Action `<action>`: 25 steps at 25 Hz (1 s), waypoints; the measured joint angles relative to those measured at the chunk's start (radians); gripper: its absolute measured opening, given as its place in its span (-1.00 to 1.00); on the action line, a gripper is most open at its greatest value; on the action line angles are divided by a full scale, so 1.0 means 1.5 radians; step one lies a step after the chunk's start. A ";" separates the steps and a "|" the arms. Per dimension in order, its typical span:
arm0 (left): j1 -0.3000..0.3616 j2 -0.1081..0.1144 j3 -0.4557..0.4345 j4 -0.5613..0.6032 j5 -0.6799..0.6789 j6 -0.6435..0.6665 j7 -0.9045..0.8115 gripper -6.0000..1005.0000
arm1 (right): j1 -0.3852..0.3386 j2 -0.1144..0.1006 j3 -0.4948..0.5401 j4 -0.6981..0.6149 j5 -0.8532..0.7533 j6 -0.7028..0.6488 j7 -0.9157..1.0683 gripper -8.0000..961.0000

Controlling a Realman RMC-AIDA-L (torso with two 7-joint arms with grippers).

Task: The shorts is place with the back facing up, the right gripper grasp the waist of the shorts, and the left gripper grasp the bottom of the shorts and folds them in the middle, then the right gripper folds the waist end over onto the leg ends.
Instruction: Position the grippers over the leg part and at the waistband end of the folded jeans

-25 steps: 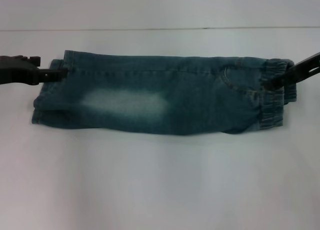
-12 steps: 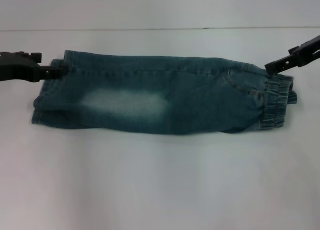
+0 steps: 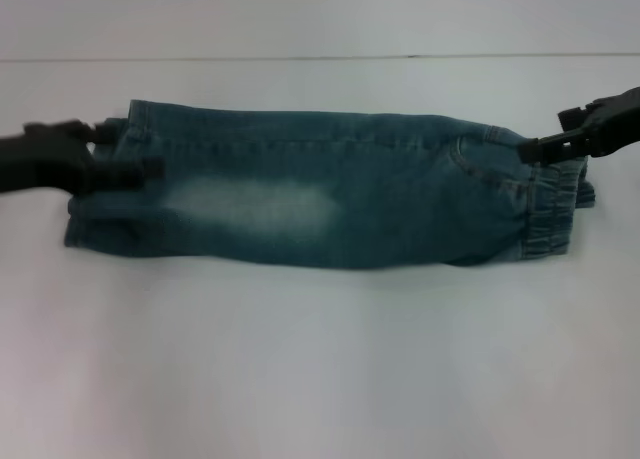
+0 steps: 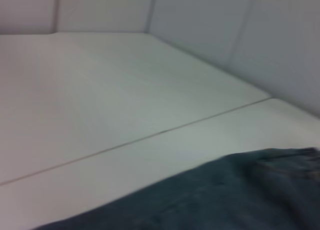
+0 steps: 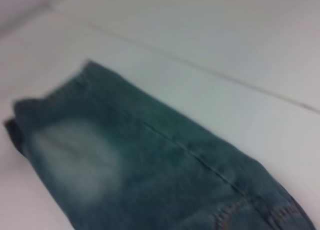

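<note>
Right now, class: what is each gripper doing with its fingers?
Left gripper: at the leg end of the shorts; cannot be told.
Right gripper: at the waistband; cannot be told.

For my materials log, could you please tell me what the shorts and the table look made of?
Shorts: apparently blue denim, going by the stitched seams, faded pale patch and gathered elastic-looking waistband. Table: smooth, matte white surface, perhaps laminate; the exact material is unclear.

surface: white table (image 3: 320, 359), thin seam line across its far part toward 12 o'clock | on it: denim shorts (image 3: 320, 189) folded lengthwise, lying flat | elastic waist toward 3 o'clock | leg ends toward 9 o'clock | faded patch left of centre
</note>
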 joint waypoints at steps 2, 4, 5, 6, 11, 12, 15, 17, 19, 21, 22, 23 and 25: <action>0.003 0.002 -0.026 -0.019 -0.006 0.045 0.035 0.84 | -0.029 0.004 0.006 -0.005 0.058 0.002 -0.040 0.93; 0.009 0.005 -0.054 -0.038 -0.013 0.096 0.076 0.84 | -0.063 0.008 0.014 -0.006 0.119 0.001 -0.082 0.93; 0.012 0.007 -0.068 -0.047 -0.016 0.116 0.090 0.84 | -0.084 0.010 0.017 -0.007 0.150 0.000 -0.107 0.93; 0.016 0.009 -0.084 -0.056 -0.019 0.141 0.106 0.84 | -0.103 0.014 0.021 -0.007 0.179 0.000 -0.133 0.93; 0.026 0.015 -0.103 -0.070 -0.016 0.193 0.125 0.84 | -0.191 0.035 0.063 0.023 0.319 0.009 -0.299 0.93; 0.027 0.015 -0.102 -0.071 -0.013 0.202 0.127 0.84 | -0.209 0.035 0.071 0.053 0.359 0.007 -0.341 0.93; 0.029 0.015 -0.097 -0.072 -0.005 0.220 0.131 0.84 | -0.244 0.031 0.084 0.120 0.427 0.002 -0.419 0.93; 0.028 0.014 -0.092 -0.072 -0.001 0.234 0.132 0.84 | -0.258 0.030 0.087 0.137 0.427 0.002 -0.452 0.93; 0.027 0.015 -0.090 -0.072 0.002 0.254 0.131 0.84 | -0.264 0.032 0.088 0.150 0.412 0.003 -0.472 0.93; 0.024 0.016 -0.089 -0.071 0.012 0.273 0.131 0.84 | -0.266 0.032 0.089 0.169 0.394 0.008 -0.491 0.93; 0.023 0.016 -0.087 -0.070 0.018 0.282 0.131 0.84 | -0.267 0.031 0.089 0.178 0.388 0.010 -0.503 0.93; 0.021 0.016 -0.084 -0.069 0.023 0.289 0.131 0.84 | -0.268 0.030 0.091 0.189 0.383 0.014 -0.521 0.93; 0.017 0.016 -0.072 -0.069 0.032 0.299 0.128 0.84 | -0.271 0.030 0.096 0.209 0.378 0.023 -0.562 0.93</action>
